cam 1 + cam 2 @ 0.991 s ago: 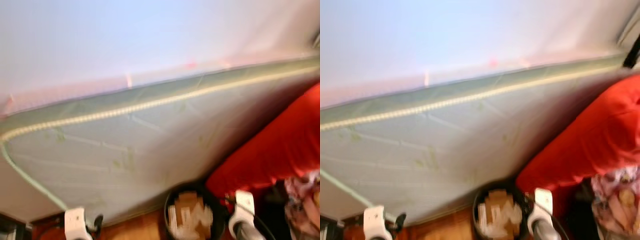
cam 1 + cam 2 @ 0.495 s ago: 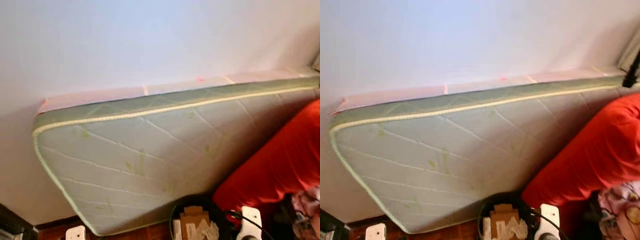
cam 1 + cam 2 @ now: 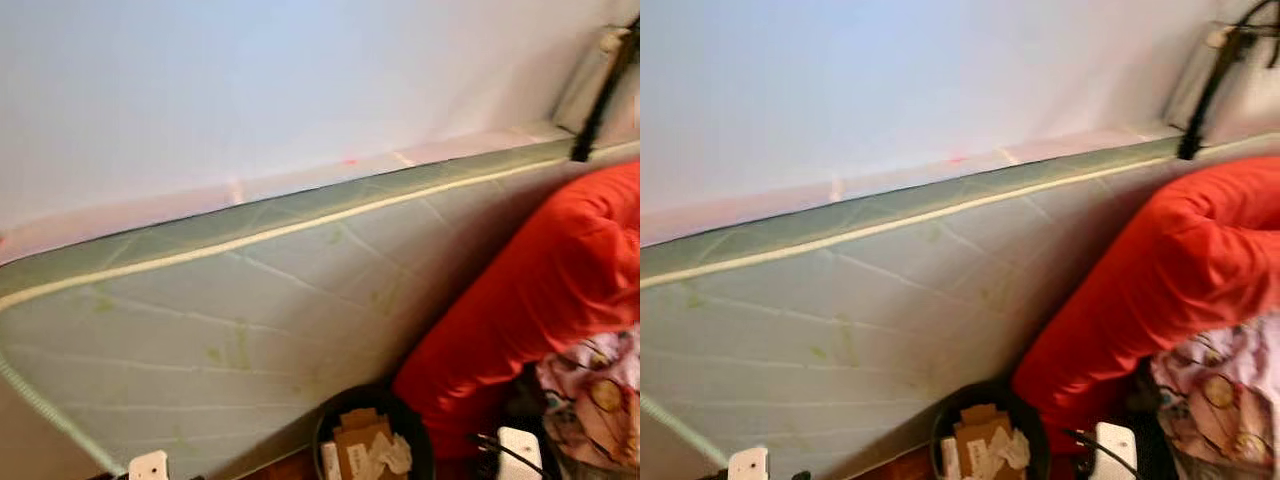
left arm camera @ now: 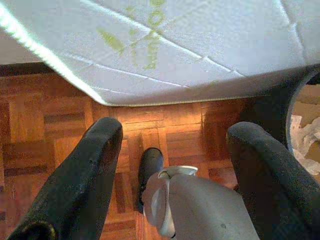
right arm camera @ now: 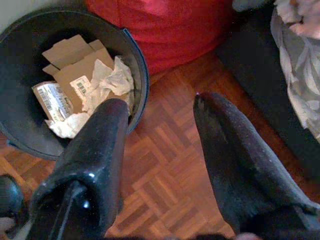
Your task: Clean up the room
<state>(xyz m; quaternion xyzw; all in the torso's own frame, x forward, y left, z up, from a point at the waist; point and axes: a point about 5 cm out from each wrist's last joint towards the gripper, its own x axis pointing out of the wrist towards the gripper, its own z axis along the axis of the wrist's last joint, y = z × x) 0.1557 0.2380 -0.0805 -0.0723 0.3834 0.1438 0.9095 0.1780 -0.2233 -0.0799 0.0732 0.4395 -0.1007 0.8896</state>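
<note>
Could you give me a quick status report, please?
Left gripper open, empty. Right gripper open, empty, by black bin of paper scraps. Mattress ahead.

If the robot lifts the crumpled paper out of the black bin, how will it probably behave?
The crumpled paper looks thin and creased, so it is probably very light and will squash under the right tool. It lies loose on cardboard pieces in the black bin, so neighbouring scraps may shift.
</note>
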